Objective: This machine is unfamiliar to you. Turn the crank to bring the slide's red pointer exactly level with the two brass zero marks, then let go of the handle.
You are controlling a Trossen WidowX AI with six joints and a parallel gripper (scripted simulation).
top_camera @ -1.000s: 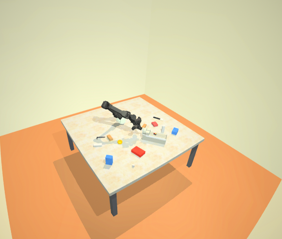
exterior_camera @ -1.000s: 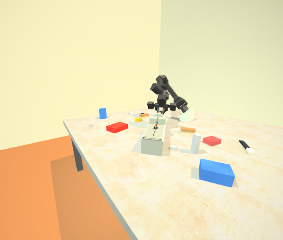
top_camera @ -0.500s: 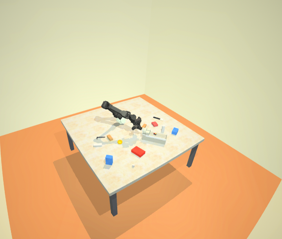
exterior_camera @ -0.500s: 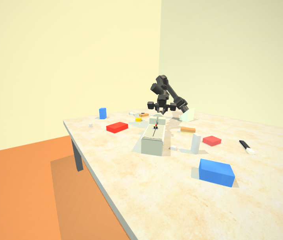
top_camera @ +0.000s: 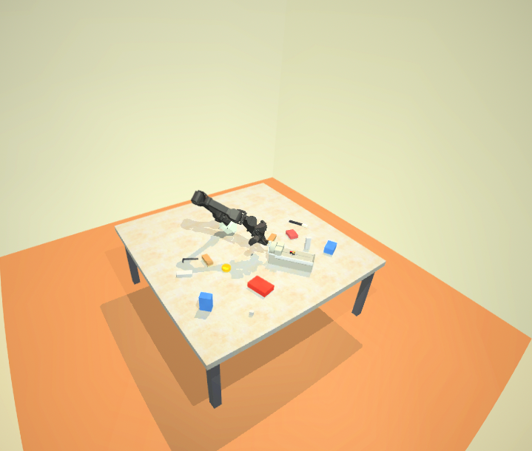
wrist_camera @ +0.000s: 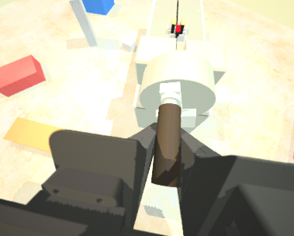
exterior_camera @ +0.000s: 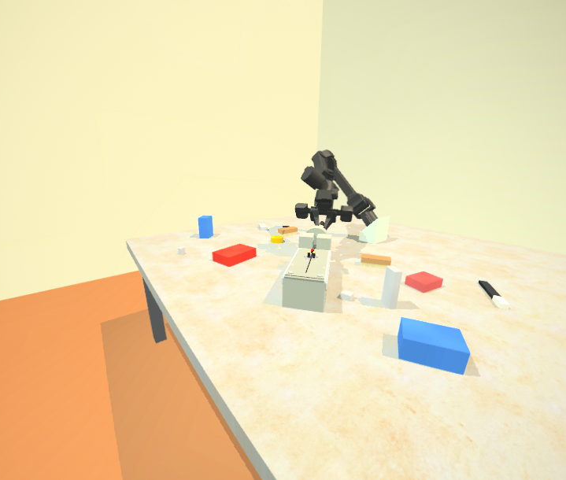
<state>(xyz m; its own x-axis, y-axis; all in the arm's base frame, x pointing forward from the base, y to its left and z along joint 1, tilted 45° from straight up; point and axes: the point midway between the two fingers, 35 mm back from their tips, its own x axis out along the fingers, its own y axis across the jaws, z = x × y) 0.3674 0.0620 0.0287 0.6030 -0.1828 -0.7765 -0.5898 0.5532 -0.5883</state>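
Note:
The pale grey machine (top_camera: 289,262) (exterior_camera: 304,294) (wrist_camera: 178,69) stands on the table with its round crank hub facing the arm. My gripper (top_camera: 266,242) (exterior_camera: 323,225) (wrist_camera: 164,128) is shut on the brown crank handle (wrist_camera: 167,155), one finger on each side. The red pointer (exterior_camera: 312,250) (wrist_camera: 178,28) sits at the slot in the machine's top, between two small black blocks with brass-yellow marks. In the wrist view it appears slightly on the crank side of the yellow marks. The marks are tiny, and exact alignment cannot be told. The fingers partly hide the handle's sides.
On one side of the machine are an orange block (exterior_camera: 375,259), a red block (exterior_camera: 423,281) (wrist_camera: 19,75), a white upright block (exterior_camera: 391,287) and a blue block (top_camera: 330,247) (exterior_camera: 432,345). On the other are a larger red block (top_camera: 260,286) (exterior_camera: 234,254) and a yellow disc (top_camera: 226,267).

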